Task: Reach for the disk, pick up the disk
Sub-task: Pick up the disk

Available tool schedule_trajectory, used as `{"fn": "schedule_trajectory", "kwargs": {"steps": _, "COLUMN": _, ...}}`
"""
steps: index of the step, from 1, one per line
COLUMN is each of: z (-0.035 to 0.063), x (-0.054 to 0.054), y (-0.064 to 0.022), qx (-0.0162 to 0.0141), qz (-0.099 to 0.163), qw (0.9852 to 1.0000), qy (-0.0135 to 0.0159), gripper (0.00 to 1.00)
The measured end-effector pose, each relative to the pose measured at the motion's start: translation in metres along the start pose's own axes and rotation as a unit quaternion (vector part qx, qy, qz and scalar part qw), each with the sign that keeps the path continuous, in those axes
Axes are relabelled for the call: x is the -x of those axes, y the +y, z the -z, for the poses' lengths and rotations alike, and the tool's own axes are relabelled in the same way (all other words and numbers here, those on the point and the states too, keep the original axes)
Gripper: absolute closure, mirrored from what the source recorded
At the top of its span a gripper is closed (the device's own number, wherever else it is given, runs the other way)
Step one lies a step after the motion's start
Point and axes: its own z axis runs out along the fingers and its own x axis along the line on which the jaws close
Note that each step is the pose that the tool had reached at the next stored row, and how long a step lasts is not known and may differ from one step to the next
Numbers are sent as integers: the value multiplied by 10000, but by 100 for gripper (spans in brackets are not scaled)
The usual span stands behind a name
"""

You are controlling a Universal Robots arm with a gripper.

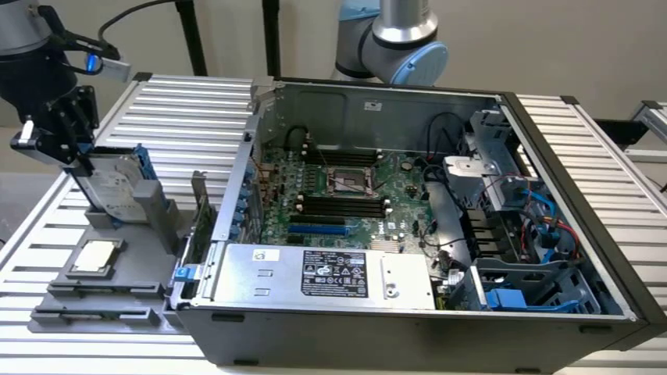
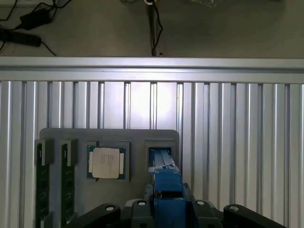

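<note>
The disk (image 1: 112, 186), a silver-grey hard drive with a white label and blue rails, stands on edge in the slot of a grey holder (image 1: 140, 215) at the exterior view's left. My black gripper (image 1: 87, 160) comes down on its top edge, one finger on each side. In the wrist view the disk's blue rail (image 2: 166, 187) runs up between my fingers (image 2: 145, 199), which press against its sides. The gripper (image 2: 167, 205) is shut on the disk, whose lower end still reaches the holder's slot (image 2: 160, 153).
A small square silver chip (image 2: 106, 162) lies on the grey tray beside the slot, with two memory sticks (image 2: 42, 183) further along. The open computer case (image 1: 417, 195), holding a silver box with a black label (image 1: 333, 273), stands at the exterior view's right on the ribbed metal table (image 1: 187, 101).
</note>
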Motion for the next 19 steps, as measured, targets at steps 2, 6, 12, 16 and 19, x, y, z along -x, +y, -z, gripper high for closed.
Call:
{"fn": "schedule_trajectory", "kwargs": {"steps": 2, "z": 1, "x": 0, "y": 0, "qx": 0, "qz": 0, "qw": 10000, "qy": 0, "gripper": 67}}
{"fn": "schedule_trajectory", "kwargs": {"steps": 6, "z": 69, "x": -1, "y": 0, "qx": 0, "qz": 0, "qw": 10000, "qy": 0, "gripper": 67}}
{"fn": "schedule_trajectory", "kwargs": {"steps": 12, "z": 253, "x": -5, "y": -1, "qx": 0, "qz": 0, "qw": 10000, "qy": 0, "gripper": 67}}
{"fn": "schedule_trajectory", "kwargs": {"steps": 16, "z": 427, "x": -8, "y": -3, "qx": 3, "qz": 0, "qw": 10000, "qy": 1, "gripper": 67}}
{"fn": "schedule_trajectory", "kwargs": {"steps": 19, "z": 562, "x": -13, "y": -5, "qx": 10, "qz": 0, "qw": 10000, "qy": 0, "gripper": 67}}
